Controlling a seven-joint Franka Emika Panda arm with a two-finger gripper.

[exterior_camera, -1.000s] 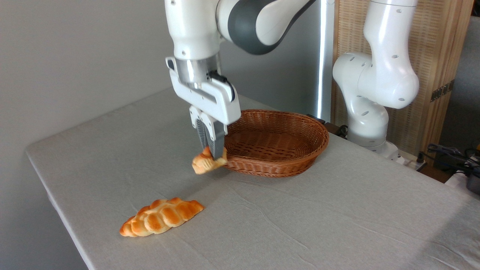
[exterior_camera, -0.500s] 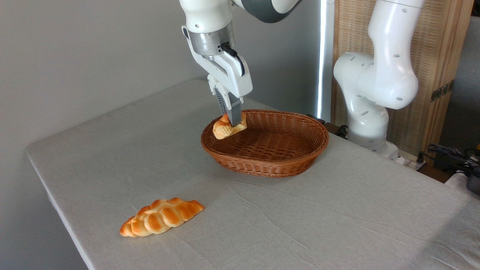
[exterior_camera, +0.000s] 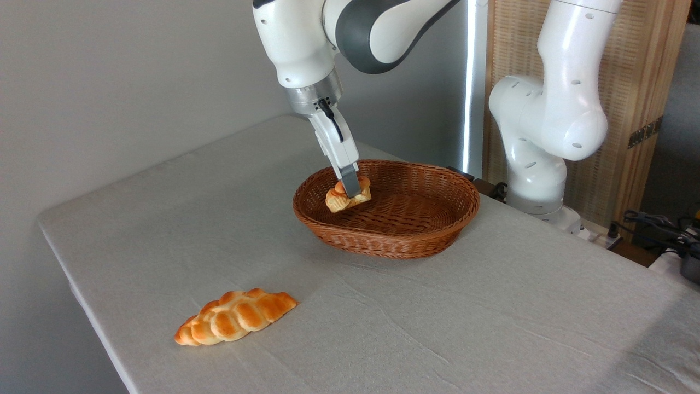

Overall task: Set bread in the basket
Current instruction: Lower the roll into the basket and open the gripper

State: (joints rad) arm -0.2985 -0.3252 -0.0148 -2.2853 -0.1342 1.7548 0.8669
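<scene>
The bread (exterior_camera: 339, 201), a small golden-orange knotted bun, hangs inside the left part of the brown wicker basket (exterior_camera: 415, 241), below its rim and close to the woven floor. My gripper (exterior_camera: 351, 191) reaches down into the basket from above and is shut on the bread. Only one grey finger shows in front of the bun; the other is hidden behind it. Whether the bun touches the basket floor cannot be told.
A longer braided golden loaf (exterior_camera: 235, 316) lies on the grey tablecloth near the front left edge. The white arm base (exterior_camera: 538, 164) stands behind the basket at the right. Cables (exterior_camera: 656, 224) lie at the far right.
The gripper carried the bread up from beside the basket's left wall, over the rim, then lowered it into the basket. The wrist has turned. The braided loaf has not moved.
</scene>
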